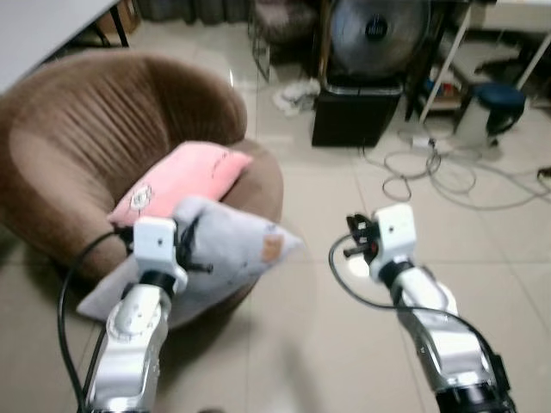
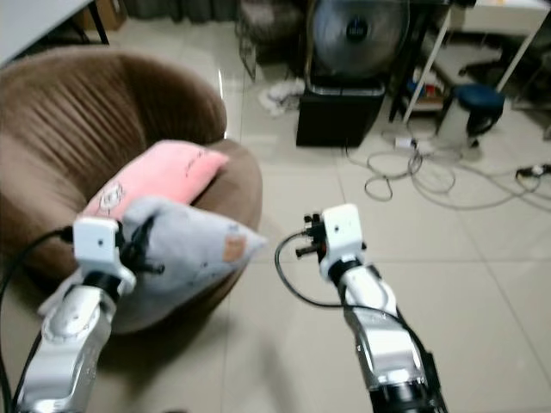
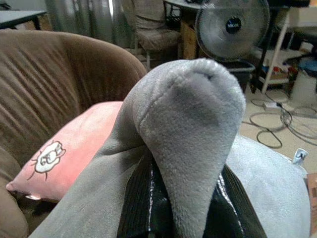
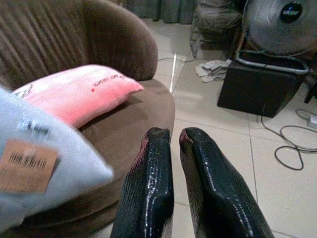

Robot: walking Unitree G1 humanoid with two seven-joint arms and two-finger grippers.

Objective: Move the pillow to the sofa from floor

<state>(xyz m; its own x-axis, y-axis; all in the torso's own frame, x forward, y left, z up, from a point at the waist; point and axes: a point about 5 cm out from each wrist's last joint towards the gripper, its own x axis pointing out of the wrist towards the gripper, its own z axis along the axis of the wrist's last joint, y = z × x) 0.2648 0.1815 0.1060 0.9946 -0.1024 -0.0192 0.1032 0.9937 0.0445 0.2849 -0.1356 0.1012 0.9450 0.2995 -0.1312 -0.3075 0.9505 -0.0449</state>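
A grey pillow with an orange barcode tag hangs over the front edge of the round brown sofa. My left gripper is shut on a raised fold of it, with a black finger on each side of the fold. A pink pillow with a small cartoon print lies on the sofa seat just behind the grey one. To the right of the sofa my right gripper hovers over the tile floor. Its fingers are pressed nearly together and hold nothing.
A large fan stands on a black box at the back. Loose cables lie on the tiles to its right, near a blue stool. A white cloth lies beside the box. Bare tile floor stretches right of the sofa.
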